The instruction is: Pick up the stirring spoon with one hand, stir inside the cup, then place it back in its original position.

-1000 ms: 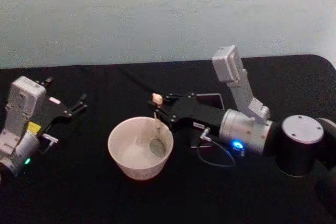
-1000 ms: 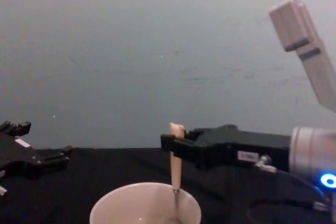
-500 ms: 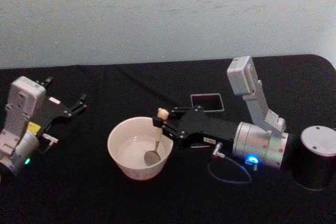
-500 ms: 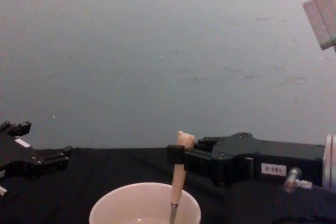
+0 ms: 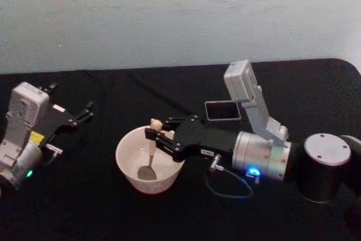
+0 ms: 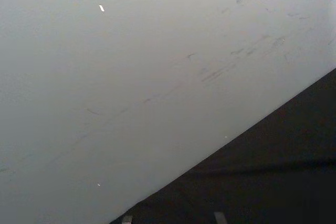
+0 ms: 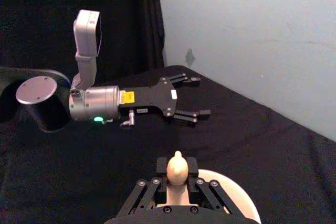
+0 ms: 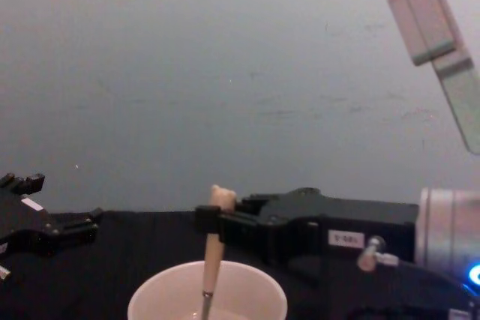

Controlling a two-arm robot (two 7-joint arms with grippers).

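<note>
Cream-handled stirring spoon (image 5: 150, 152) stands nearly upright, bowl inside the white cup (image 5: 148, 185).

Light: dim, diffuse, from overhead. Wall (image 5: 169, 15) evenly lit; black tablecloth (image 5: 84, 213) swallows shadows. Cup (image 5: 135, 182) brightest object, centre. Blue indicator lamp (image 5: 252, 171) glows at 4 o'clock, green lamp (image 5: 28, 173) at 8 o'clock.

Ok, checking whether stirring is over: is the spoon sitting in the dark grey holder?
No, the right gripper holds the stirring spoon with its bowl inside the cup, apart from the holder.
</note>
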